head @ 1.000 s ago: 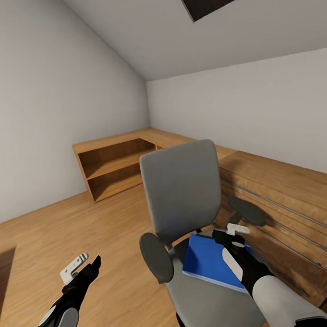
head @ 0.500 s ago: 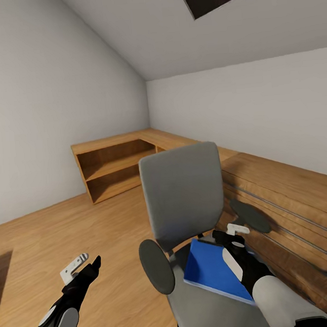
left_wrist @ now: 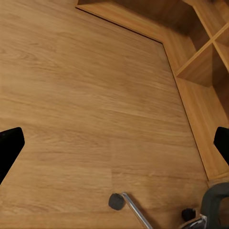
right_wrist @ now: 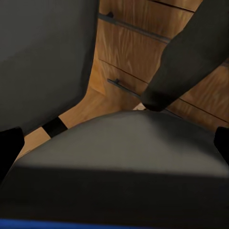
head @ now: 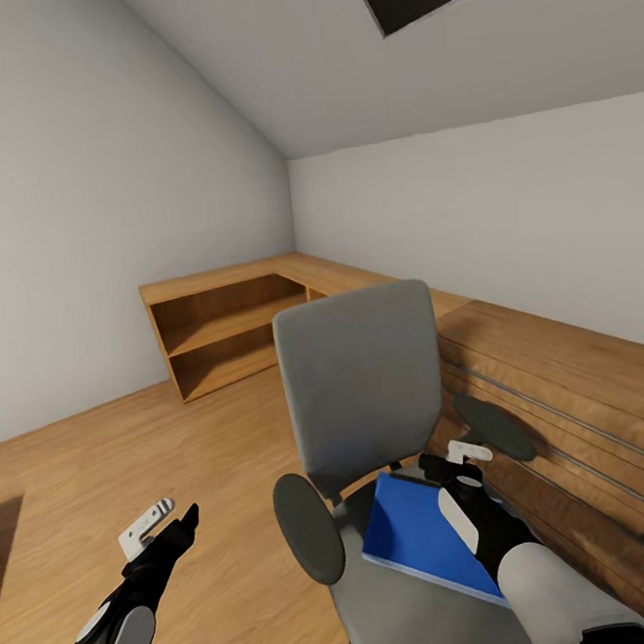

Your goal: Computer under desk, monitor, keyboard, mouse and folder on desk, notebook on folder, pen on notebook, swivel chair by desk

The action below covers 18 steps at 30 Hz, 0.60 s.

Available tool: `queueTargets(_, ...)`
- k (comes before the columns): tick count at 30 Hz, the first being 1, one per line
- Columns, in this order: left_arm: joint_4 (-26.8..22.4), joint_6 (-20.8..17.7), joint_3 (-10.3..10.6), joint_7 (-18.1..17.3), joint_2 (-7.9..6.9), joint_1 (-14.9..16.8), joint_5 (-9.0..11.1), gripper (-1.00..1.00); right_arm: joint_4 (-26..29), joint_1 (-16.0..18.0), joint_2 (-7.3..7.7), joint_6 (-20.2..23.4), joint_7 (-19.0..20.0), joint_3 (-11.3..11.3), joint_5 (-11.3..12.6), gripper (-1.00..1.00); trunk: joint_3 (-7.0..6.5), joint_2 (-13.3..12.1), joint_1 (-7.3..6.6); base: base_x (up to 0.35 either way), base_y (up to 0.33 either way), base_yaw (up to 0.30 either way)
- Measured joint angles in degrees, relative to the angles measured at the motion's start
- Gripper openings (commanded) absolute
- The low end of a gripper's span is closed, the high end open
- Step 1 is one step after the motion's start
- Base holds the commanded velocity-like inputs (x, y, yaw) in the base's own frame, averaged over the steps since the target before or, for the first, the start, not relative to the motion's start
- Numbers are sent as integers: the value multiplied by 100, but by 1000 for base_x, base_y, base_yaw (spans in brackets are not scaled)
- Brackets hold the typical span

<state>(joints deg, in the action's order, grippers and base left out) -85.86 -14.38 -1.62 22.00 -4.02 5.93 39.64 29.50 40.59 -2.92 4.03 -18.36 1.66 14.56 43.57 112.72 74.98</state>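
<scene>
- My left gripper (head: 166,523) hangs over bare wooden floor (head: 128,446), well off to the left of the chair. In the left wrist view its two dark fingertips (left_wrist: 9,148) sit at opposite edges of the picture, so it is spread wide with nothing between them.
- Just to the right of that gripper stands the grey upholstered swivel chair with tall back and black armrests (head: 359,387); its chrome leg and a black castor (left_wrist: 116,201) show ahead of the left fingers.
- The flat bright blue folder with white page edges (head: 414,534) lies on the chair seat, right under my right wrist. My right gripper (head: 459,458) hovers just past the folder's far edge, near the back of the seat.
- In the right wrist view the dark tips (right_wrist: 8,148) sit far apart at the picture's sides, so I read it as spread and holding nothing (a thin blue strip at the near edge is the folder).
- Beyond the right gripper runs a light wooden drawer chest with slim metal handles (head: 562,389), and further left a low wooden corner shelf (head: 225,330).
- Progress, as I judge it: the folder step is not done; the folder is on the seat, ungripped. The chair is not beside any desk I can see.
- Hard to make out: my forearm covers the folder's near right corner, and whether the right fingers touch the seat I cannot tell.
</scene>
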Motion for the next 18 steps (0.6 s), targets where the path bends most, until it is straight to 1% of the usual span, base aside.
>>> queueTargets(18,6,0,-2,0,0,-4,0,100,0,0,0,0,0,1,2,100,148,0,0,0,0,0)
